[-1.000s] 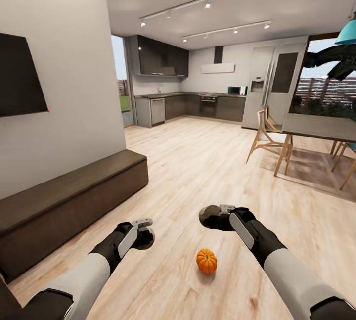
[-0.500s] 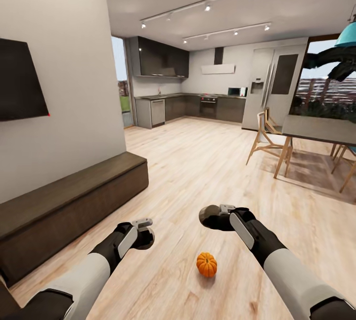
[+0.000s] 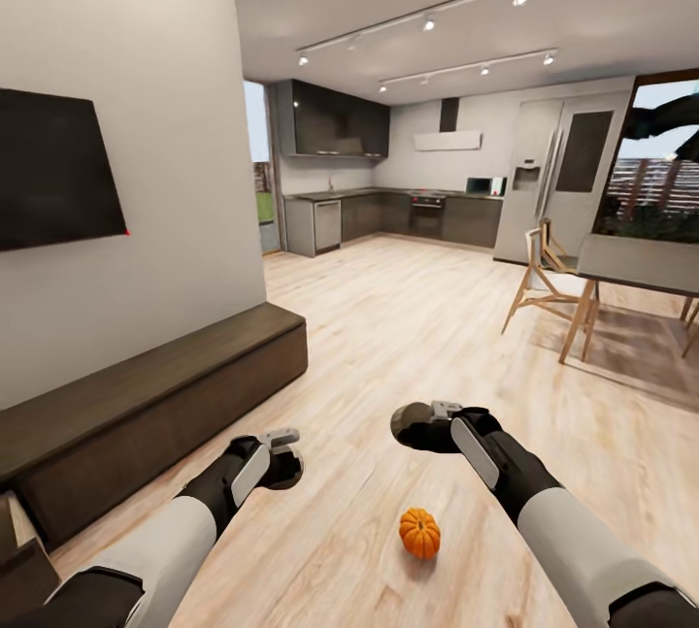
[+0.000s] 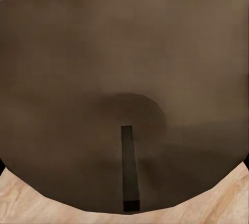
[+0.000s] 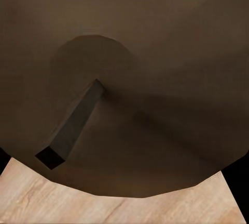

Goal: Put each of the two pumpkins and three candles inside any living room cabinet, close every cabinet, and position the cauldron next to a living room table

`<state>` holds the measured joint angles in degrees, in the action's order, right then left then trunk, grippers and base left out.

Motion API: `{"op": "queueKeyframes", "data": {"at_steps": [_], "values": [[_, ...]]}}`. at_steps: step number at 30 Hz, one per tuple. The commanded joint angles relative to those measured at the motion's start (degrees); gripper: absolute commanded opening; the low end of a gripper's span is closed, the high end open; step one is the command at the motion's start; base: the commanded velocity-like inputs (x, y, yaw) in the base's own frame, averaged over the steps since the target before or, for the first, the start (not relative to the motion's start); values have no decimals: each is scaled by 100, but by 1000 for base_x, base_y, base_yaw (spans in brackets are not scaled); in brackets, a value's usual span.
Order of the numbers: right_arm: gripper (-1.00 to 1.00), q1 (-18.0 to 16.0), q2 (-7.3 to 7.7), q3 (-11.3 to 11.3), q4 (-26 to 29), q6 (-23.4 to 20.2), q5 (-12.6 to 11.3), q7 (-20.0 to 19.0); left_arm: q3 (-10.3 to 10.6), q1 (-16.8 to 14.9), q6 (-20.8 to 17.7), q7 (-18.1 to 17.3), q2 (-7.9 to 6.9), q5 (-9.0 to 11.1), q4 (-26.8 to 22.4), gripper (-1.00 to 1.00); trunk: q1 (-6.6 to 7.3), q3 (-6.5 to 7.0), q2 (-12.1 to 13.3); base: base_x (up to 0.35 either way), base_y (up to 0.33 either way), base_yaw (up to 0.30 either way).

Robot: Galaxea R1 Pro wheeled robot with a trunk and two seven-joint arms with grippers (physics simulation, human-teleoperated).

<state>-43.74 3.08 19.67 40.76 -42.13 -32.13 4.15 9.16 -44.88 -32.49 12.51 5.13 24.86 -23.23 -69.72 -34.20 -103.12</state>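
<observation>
No brand, label or writing is legible anywhere you look. In the head view, a small round orange pumpkin with deep ribs (image 3: 419,532) sits on the pale, grained wood-plank floor (image 3: 408,317), between your two forearms and nearer the right one, touching neither. The long, low dark-brown wooden cabinet (image 3: 146,395) runs along the plain white wall at your left, a drawer at its near end open, under a flat black wall-mounted screen (image 3: 53,167). Ahead lies a kitchen with dark glossy cupboards (image 3: 335,123) and a tall pale refrigerator (image 3: 558,177); to the right stand a grey-topped dining table (image 3: 636,264) and a light wooden chair (image 3: 544,274).

Both arms reach forward and down, white upper sleeves giving way to black forearms. The left gripper (image 3: 282,458) and the right gripper (image 3: 419,424) hover above the floor, well apart from each other. Each wrist view shows a smooth, matte brown rounded surface with one dark slim bar (image 4: 129,169) (image 5: 72,125) across it and a strip of wood floor at the edge. You cannot tell from any view whether either gripper's jaws are apart or together.
</observation>
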Motion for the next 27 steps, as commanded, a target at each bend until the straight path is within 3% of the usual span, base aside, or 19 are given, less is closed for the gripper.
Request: {"op": "queueKeyframes", "data": {"at_steps": [1, 27], "values": [[-100, -3, 9, 29, 11, -15, -57, 47, 42, -2, -16, 43, -3, 60, -6, -100, 23, 18, 39, 0, 0, 207], [-100, -3, 10, 29, 11, -15, -57, 43, 38, -1, -6, 41, -12, 63, -15, -100, 67, 222, 119, 0, 0, 208]]}}
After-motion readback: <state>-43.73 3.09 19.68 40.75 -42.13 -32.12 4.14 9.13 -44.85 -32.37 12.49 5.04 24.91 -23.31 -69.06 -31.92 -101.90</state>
